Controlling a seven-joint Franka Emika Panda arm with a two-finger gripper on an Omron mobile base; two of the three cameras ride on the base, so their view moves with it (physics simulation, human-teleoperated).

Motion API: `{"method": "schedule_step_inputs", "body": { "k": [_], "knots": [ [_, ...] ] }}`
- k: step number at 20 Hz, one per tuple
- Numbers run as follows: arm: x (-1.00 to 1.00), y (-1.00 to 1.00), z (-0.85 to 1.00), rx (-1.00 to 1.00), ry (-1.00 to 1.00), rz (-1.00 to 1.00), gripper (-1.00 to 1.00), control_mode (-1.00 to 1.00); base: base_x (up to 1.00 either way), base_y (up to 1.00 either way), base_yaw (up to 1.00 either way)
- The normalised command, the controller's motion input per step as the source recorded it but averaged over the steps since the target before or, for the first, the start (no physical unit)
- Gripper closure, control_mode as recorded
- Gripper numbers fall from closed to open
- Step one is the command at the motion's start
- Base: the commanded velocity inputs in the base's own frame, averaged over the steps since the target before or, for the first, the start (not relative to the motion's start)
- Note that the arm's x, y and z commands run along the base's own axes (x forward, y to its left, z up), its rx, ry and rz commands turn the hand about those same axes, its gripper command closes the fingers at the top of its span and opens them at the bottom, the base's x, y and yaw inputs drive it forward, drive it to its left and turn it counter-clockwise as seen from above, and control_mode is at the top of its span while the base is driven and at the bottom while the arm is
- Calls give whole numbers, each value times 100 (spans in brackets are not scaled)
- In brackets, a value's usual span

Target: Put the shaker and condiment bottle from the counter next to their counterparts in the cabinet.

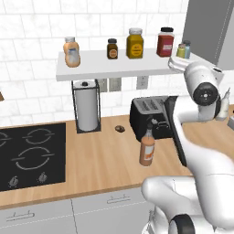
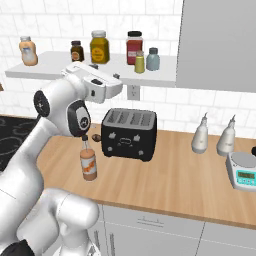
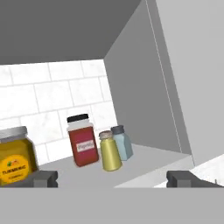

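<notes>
The yellow-green shaker [image 3: 110, 151] [image 2: 139, 62] stands upright on the white cabinet shelf [image 1: 119, 66], touching or nearly touching the pale blue shaker [image 3: 122, 142] on its right. My gripper [image 3: 113, 178] is open with nothing between its fingers. It hovers just in front of the shelf edge, a short way back from the shaker. The orange-brown condiment bottle [image 1: 147, 148] [image 2: 88, 162] stands on the wooden counter in front of the toaster. The squat peach bottle [image 1: 71, 51] is at the shelf's far left end. The grey cabinet panel [image 3: 144, 96] rises right of the shakers.
A red jar [image 3: 83, 140], a yellow jar [image 1: 135, 43] and a small dark jar [image 1: 112, 48] line the shelf. On the counter are a black toaster [image 2: 129, 133], a paper towel holder [image 1: 87, 109], two grey-white pointed bottles [image 2: 200, 135], a scale [image 2: 242, 172] and the stove [image 1: 27, 155].
</notes>
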Motion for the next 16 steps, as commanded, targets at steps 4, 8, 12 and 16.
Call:
{"method": "schedule_step_inputs", "body": {
  "k": [4,8,12,16],
  "knots": [
    [-100,26,1,0,-3,-2,-100,-100,0,0,0],
    [-98,38,0,0,0,-13,-100,-100,0,0,0],
    [-79,51,-3,0,0,-20,-100,-100,0,0,0],
    [-61,58,-25,-1,0,-18,-100,-100,0,0,0]
  ]
}}
